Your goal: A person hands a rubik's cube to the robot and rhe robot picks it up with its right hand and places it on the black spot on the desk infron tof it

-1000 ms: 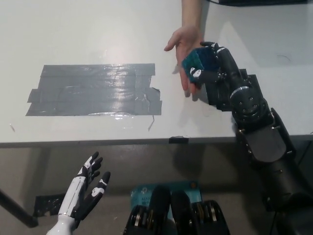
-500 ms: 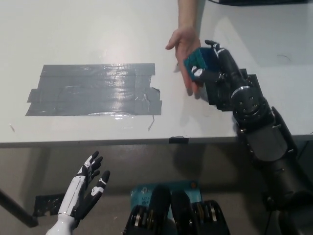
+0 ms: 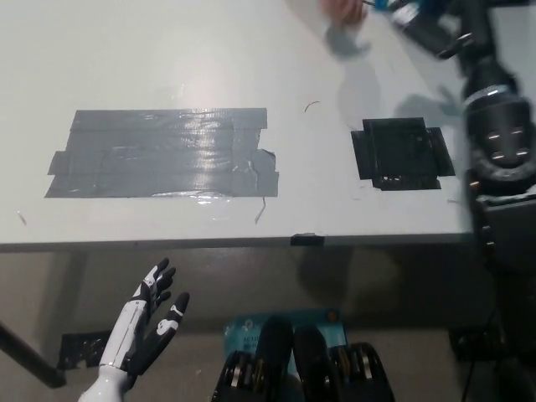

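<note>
1. The right robot hand [image 3: 423, 18] is blurred and cut by the top edge; its grip can't be made out.
2. Rubik's cube: only a blue smear there, beside a person's hand [image 3: 342, 8].
3. The black spot [image 3: 400, 154] lies bare on the tabletop [image 3: 167, 59].
4. Left robot hand [image 3: 151, 322] hangs below, fingers spread, empty.

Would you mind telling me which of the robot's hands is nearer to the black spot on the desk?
The right. The right hand is up at the picture's top edge, beyond the black spot. The left hand rests below the desk's front edge, far to the spot's left.
</note>
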Tool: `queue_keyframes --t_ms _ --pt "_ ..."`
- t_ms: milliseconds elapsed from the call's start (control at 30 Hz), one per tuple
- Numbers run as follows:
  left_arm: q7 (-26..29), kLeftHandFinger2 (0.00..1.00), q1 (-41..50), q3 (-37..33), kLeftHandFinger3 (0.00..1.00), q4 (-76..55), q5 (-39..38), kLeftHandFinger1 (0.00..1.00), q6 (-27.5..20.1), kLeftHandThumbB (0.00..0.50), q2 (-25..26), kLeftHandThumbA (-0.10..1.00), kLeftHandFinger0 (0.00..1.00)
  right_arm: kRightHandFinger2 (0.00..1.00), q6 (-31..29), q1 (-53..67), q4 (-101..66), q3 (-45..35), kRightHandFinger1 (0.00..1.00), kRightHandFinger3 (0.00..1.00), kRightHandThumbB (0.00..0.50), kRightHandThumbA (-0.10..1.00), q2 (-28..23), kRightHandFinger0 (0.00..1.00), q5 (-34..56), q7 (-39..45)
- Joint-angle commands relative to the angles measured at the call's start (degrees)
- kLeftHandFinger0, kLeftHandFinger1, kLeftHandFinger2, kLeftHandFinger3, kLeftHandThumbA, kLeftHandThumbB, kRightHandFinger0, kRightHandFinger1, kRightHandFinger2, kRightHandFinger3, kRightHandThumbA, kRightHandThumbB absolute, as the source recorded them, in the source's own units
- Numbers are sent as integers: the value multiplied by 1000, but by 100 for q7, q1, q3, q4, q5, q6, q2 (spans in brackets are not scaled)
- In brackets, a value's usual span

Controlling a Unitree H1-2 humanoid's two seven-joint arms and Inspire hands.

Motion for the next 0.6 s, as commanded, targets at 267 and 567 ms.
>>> queue_keyframes --t_ms 267,567 --pt "-24 1000 -48 3 1000 -134 45 1000 -61 164 72 721 1000 939 -340 275 813 282 522 965 145 -100 -452 80 -246 -13" --pt "-21 1000 -104 2 1000 -113 50 1000 -88 163 70 710 1000 1000 -953 202 2540 988 565 991 160 -100 -444 78 -469 -82"
